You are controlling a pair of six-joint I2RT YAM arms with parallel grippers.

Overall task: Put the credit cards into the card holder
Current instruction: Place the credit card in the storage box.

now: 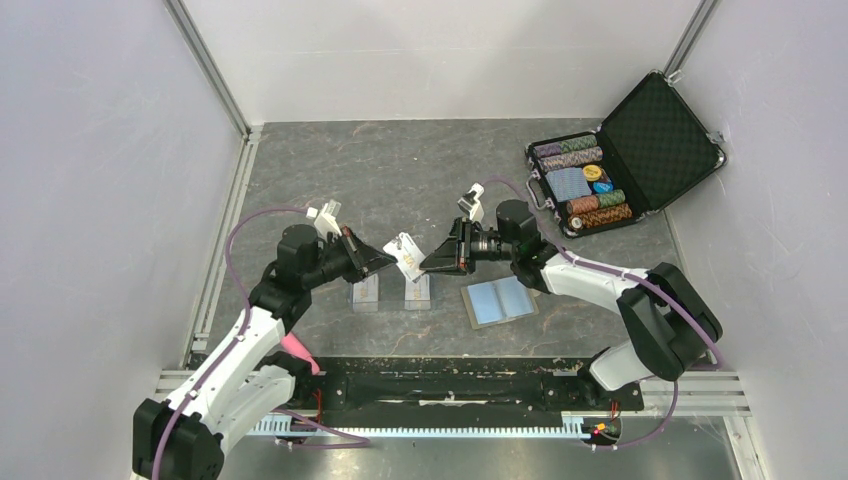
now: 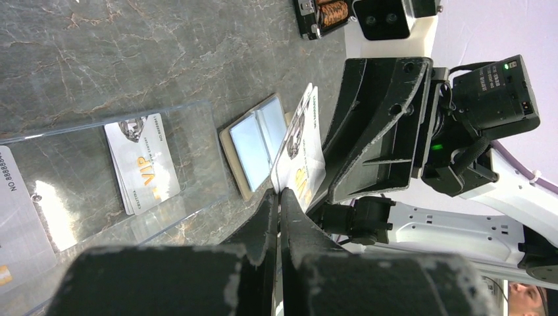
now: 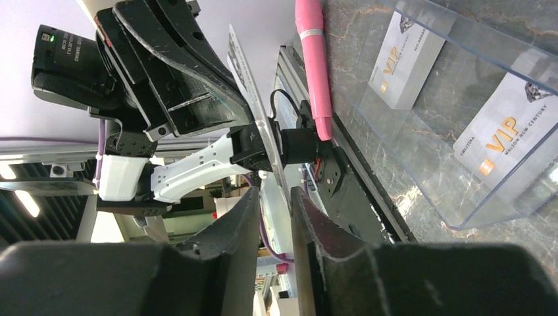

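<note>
My left gripper (image 2: 279, 194) (image 1: 388, 260) is shut on the lower edge of a whitish credit card (image 2: 299, 151) (image 1: 406, 254) with orange VIP lettering, held upright above the table. Opposite it, my right gripper (image 3: 275, 191) (image 1: 428, 263) is open, its jaws straddling the card's thin edge (image 3: 245, 79). The card lies near the right finger; the other finger stands clear. The card holder (image 1: 500, 300) (image 2: 256, 141) lies open and flat, pale blue pockets up, to the right under the right arm.
A clear plastic case (image 1: 365, 293) (image 1: 418, 290) holding more VIP cards (image 2: 141, 164) (image 3: 500, 138) sits below the grippers. An open black poker-chip case (image 1: 620, 160) stands at the back right. A pink tool (image 1: 295, 350) (image 3: 312, 59) lies by the left arm's base.
</note>
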